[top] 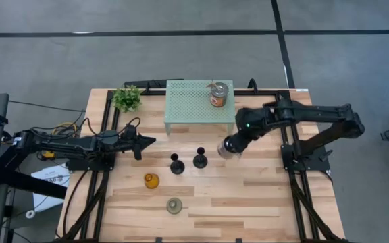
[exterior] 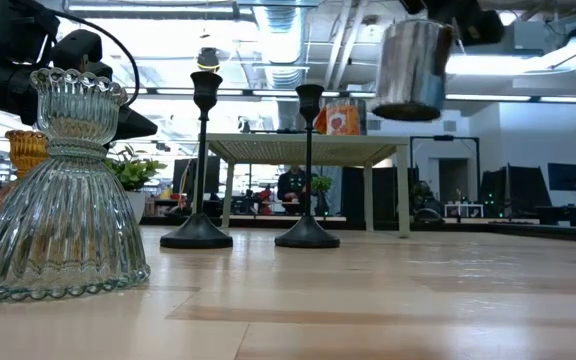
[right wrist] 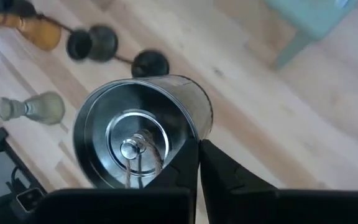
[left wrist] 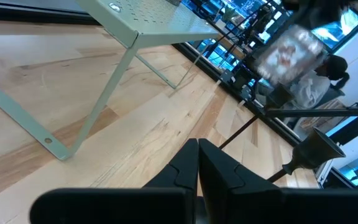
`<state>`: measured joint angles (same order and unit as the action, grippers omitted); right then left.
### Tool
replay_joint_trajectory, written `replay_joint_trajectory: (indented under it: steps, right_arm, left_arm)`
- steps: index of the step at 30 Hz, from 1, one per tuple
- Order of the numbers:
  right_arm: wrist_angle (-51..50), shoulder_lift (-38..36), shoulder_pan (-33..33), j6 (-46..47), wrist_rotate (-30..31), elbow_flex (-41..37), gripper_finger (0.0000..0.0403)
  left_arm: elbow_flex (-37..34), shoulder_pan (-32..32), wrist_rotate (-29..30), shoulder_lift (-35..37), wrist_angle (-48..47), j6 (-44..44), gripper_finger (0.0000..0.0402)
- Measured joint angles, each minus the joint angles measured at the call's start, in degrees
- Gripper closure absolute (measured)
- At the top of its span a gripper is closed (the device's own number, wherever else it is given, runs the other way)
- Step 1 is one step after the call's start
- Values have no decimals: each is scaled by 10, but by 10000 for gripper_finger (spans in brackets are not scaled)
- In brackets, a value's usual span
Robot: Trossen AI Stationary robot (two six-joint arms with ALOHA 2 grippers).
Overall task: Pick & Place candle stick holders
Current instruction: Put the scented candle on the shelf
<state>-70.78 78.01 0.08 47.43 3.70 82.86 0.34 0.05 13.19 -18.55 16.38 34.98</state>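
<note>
Right gripper (top: 229, 146) hangs above the table (top: 248, 202), its fingers (right wrist: 185, 165) clamped on the rim of a silvery jar-like holder (right wrist: 138, 134), which is lifted clear of the wood; the low view shows that holder (exterior: 413, 68) in the air, higher than the tops of the stemmed pieces. Just beside the gripper, toward the left arm, stand the two slim black stemmed holders, one (top: 199, 159) close to it and the other (top: 176, 165) a step farther, both upright on round bases and a little apart from each other. Behind the gripper, toward the far edge of the table, sits the pale green perforated stand (top: 200, 101), with the second jar-like holder (top: 218, 94), orange-labelled, upright on top of it. Farther from the gripper, past the black pair and nearer the front edge, the amber glass holder (top: 151, 180) stands on the wood, and the pale green glass holder (top: 174, 205) stands near it, closer still to the front edge. Well apart, across the table, the left gripper (top: 147, 142) waits low over the wood with its fingers (left wrist: 219, 168) pressed together, holding nothing. The small potted plant (top: 127, 98) sits at the far corner, beyond the left gripper.
</note>
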Motion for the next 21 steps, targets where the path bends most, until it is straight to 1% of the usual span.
replay_joint_trajectory:
  steps: [8,12,16,21]
  right_arm:
    - [-82,62,-80,-104,28,156,403]
    - [-107,97,-126,-152,26,222,403]
    - [-125,133,-166,-192,-3,259,403]
    - [-141,173,-202,-235,-34,273,403]
  left_arm:
    - [0,0,0,0,0,0,390]
    - [0,0,0,0,0,0,390]
    - [0,0,0,0,0,0,390]
    - [0,0,0,0,0,0,390]
